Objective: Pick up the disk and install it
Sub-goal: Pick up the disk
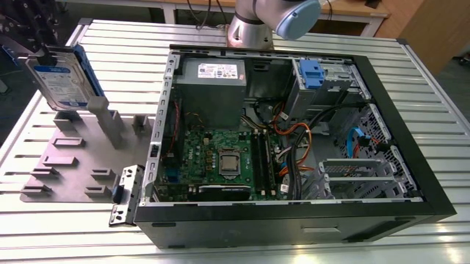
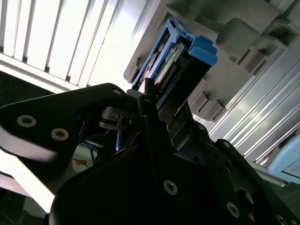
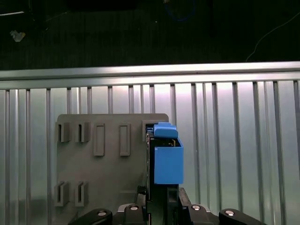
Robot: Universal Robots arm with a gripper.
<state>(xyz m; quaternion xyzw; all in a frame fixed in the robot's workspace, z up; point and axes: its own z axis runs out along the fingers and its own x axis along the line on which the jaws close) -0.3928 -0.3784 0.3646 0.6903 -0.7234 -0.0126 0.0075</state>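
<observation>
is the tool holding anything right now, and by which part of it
Yes, the disk. The tool is clamped on its upper end, the end away from the grey plate, with a finger on each side.

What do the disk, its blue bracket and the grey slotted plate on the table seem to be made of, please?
The disk: likely metal, judging by the silvery sheen of its casing.
Its bracket: blue plastic, matt and evenly coloured, apparently moulded.
The plate: matt grey with raised blocks. It is probably plastic or painted metal, but the look leaves that open.
</observation>
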